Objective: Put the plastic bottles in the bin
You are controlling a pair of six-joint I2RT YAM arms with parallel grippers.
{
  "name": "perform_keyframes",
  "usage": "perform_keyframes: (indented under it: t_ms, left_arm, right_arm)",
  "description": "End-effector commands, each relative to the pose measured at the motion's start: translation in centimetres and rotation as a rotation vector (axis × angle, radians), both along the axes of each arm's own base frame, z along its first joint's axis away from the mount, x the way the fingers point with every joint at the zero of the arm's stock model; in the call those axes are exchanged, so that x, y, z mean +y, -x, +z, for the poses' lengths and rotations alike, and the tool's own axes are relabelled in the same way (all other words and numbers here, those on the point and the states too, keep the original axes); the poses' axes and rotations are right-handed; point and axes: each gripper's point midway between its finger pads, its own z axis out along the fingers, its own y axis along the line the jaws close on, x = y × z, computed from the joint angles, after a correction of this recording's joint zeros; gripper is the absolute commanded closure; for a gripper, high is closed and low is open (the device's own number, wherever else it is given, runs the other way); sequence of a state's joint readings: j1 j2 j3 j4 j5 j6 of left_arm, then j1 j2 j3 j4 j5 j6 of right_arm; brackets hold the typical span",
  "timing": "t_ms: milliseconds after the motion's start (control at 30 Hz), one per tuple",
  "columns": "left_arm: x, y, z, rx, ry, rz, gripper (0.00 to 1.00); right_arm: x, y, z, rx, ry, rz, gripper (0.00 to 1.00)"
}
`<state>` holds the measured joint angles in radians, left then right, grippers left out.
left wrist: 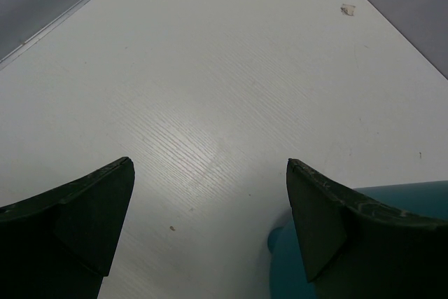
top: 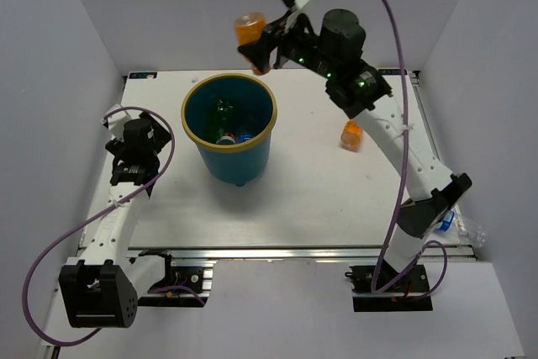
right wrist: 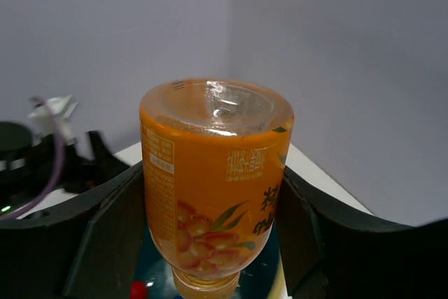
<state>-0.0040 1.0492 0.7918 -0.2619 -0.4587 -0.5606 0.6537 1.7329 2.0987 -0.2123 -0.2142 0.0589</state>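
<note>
On your left, the left gripper (left wrist: 210, 166) hovers low over the white table (left wrist: 231, 68) with its jaws wide apart and nothing between them. The round teal plastic bin (top: 244, 161), yellowish at the rim, sits just beside its right finger. Leave that arm where it is (it is out of the drop path). Inside the bin you can see a few bottles (top: 227, 138) lying at the bottom. Up by the bin's far rim, the right gripper (right wrist: 210, 194) is clamped on the orange plastic bottle (right wrist: 210, 166), held neck down. In the wrist view the bin's mouth shows below the neck, so I judge you are close. Centre the bottle over the opening before you let go, since clipping that rim could bounce it out. Further right, a second small orange bottle (top: 351, 134) lies on the table, well apart from the bin, with free room around it.
</note>
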Motion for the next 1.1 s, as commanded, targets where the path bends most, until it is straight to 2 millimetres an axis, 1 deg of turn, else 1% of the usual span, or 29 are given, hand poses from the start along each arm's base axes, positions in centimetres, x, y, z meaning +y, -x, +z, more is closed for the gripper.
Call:
perform_keyframes:
  t_ms: [0,33,67,100,133,200,267,300,367,400,433,467,533,567,600,633,667,700,733,767,800,833,867,900,933,967,1000,1033,1067]
  left_arm:
    - [0.1,0.2,1.6,-0.043,-0.003,0.004,0.02]
    - [0.2,0.2,1.7,-0.043,-0.004,0.007,0.02]
    - [0.2,0.2,1.7,-0.044,-0.006,0.008,0.02]
    - [0.3,0.3,1.7,-0.042,-0.008,0.011,0.02]
    - [0.3,0.2,1.8,-0.043,-0.009,0.011,0.02]
    - [0.3,0.2,1.6,-0.033,-0.011,0.011,0.02]
    - [0.2,0.1,1.6,-0.031,-0.009,0.003,0.02]
    - [0.2,0.1,1.7,-0.034,-0.009,0.005,0.02]
    - [0.3,0.3,1.7,-0.036,-0.014,0.011,0.02]
    - [0.3,0.4,1.9,-0.042,-0.015,0.010,0.02]
    - [0.4,0.4,2.0,-0.049,-0.016,0.013,0.02]
    - [0.4,0.5,2.0,-0.049,-0.016,0.013,0.02]
    - [0.4,0.5,2.1,-0.055,-0.015,0.014,0.02]
    - [0.4,0.5,1.9,-0.051,-0.015,0.016,0.02]
    - [0.4,0.5,2.0,-0.051,-0.015,0.017,0.02]
    - [0.4,0.5,2.0,-0.052,-0.013,0.016,0.02]
    - [0.4,0.4,1.9,-0.049,-0.012,0.014,0.02]
    - [0.3,0.4,1.9,-0.047,-0.011,0.012,0.02]
    - [0.3,0.4,1.9,-0.048,-0.009,0.011,0.02]
    - [0.4,0.4,1.9,-0.045,-0.011,0.014,0.02]
    - [0.4,0.4,1.9,-0.045,-0.011,0.014,0.02]
    - [0.3,0.4,1.9,-0.045,-0.009,0.013,0.02]
    - [0.3,0.4,1.9,-0.048,-0.009,0.010,0.02]
    - [0.3,0.3,1.8,-0.047,-0.009,0.008,0.02]
    - [0.2,0.3,1.8,-0.047,-0.008,0.005,0.02]
    - [0.2,0.3,1.8,-0.045,-0.007,0.004,0.02]
    - [0.1,0.3,1.8,-0.047,-0.006,0.001,0.02]
    - [0.1,0.3,1.8,-0.046,-0.008,-0.001,0.02]
    - [0.1,0.2,1.8,-0.048,-0.005,-0.004,0.02]
  right_arm:
    - [4.8,0.2,-7.1,0.042,0.155,0.155,0.35]
    - [5.8,0.9,-7.3,0.048,0.161,0.182,0.30]
    - [6.2,1.1,-6.8,0.041,0.157,0.191,0.27]
    - [6.8,1.0,-7.8,0.054,0.173,0.215,0.19]
    - [7.2,1.5,-8.2,0.052,0.191,0.257,0.13]
    - [7.1,0.9,-8.4,0.048,0.199,0.229,0.11]
    - [6.6,0.3,-8.4,0.040,0.220,0.193,0.11]
    - [6.3,0.4,-8.1,0.023,0.230,0.190,0.11]
    - [5.6,0.5,-8.4,0.027,0.244,0.177,0.11]
    - [4.9,0.7,-8.6,0.046,0.246,0.160,0.11]
    - [3.6,-0.4,-9.0,0.067,0.251,0.083,0.11]
    - [2.6,-1.0,-9.2,0.090,0.243,0.027,0.11]
    - [-2.0,-3.4,-11.0,0.196,0.228,-0.143,0.11]
    - [-4.0,-3.8,-11.0,0.244,0.194,-0.198,0.11]
    - [-6.1,-4.6,-12.1,0.301,0.176,-0.251,0.11]
    - [-10.3,-6.5,-15.6,0.436,0.146,-0.362,0.11]
    - [-12.8,-7.2,-17.0,0.491,0.128,-0.436,0.11]
    - [-15.4,-7.3,-18.0,0.534,0.114,-0.514,0.11]
    - [-20.0,-8.6,-19.7,0.568,0.112,-0.670,0.11]
    - [-22.1,-8.2,-22.5,0.611,0.156,-0.735,0.11]
    - [-24.1,-8.3,-23.6,0.612,0.179,-0.793,0.11]
    - [-27.3,-8.7,-24.7,0.606,0.216,-0.887,0.11]
    - [-28.6,-8.4,-27.0,0.639,0.250,-0.913,0.11]
    - [-30.3,-8.5,-28.2,0.674,0.239,-0.897,0.11]
    - [-31.0,-8.8,-28.6,0.687,0.231,-0.865,0.11]
    - [-31.8,-8.9,-30.4,0.727,0.235,-0.847,0.11]
    - [-34.5,-9.1,-31.5,0.773,0.212,-0.860,0.11]
    - [-35.7,-9.1,-32.5,0.807,0.222,-0.864,0.11]
    - [-36.8,-9.4,-35.2,0.885,0.236,-0.879,0.11]
